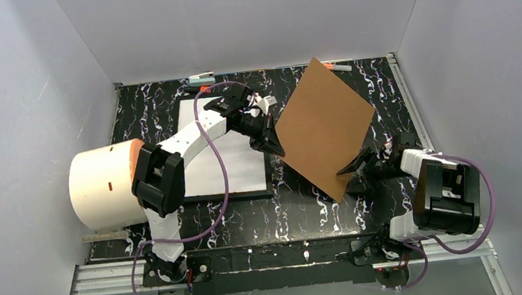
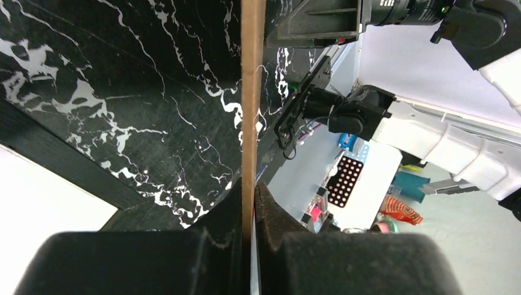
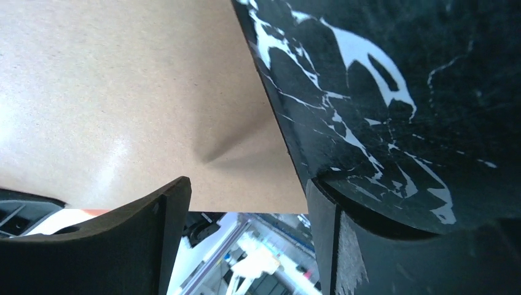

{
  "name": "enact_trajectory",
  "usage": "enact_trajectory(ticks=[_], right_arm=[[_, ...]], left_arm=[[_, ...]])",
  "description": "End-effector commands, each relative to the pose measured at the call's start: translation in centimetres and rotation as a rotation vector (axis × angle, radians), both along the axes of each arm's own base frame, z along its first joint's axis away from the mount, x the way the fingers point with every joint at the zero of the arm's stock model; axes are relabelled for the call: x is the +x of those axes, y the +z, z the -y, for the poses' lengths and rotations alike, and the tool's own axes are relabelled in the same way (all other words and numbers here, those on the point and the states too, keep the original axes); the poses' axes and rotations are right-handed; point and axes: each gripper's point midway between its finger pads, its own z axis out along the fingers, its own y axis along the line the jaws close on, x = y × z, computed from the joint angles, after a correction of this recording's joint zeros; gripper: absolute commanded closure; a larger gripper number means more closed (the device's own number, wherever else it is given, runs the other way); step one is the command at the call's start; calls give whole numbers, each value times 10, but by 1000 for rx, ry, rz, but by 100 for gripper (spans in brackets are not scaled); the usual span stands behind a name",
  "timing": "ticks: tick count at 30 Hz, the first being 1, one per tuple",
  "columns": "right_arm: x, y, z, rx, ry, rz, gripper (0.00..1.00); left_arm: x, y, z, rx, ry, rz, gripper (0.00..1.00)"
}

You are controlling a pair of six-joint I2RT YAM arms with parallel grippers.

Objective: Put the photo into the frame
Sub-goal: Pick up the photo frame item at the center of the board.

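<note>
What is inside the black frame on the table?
A plain white sheet fills the frame; no sunflower image shows. The left arm crosses above its upper right part, so what lies there is hidden.

— Light? Even and diffuse from overhead: the pale walls (image 1: 16, 106) glow softly, and the black, white-veined marble counter (image 1: 300, 212) carries no hard glare.

— Shadows? Faint ones only; the flat brown backing board (image 1: 325, 127) darkens the counter beneath it.

— And close up? The left wrist view is crisp along the board's edge, while the left pincer (image 2: 252, 209) blurs at the bottom. In the right wrist view a soft sheen whitens the board, a dark streak of shadow crosses it, and the right pincer (image 3: 249, 206) is out of focus.
</note>
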Motion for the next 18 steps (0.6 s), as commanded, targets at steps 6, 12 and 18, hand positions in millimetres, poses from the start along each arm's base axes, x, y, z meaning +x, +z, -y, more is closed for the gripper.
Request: enact_trajectory(ticks=[6,12,18], right_arm=[[59,60,15,-85,-59,336,4],[107,125,22,-29,-207,551,1],[143,152,26,93,-326,551,2]], left_arm=[[43,91,-3,-216,108,136,100],[70,158,1,-447,163,151,100],[78,226,1,-702,186,183,100]])
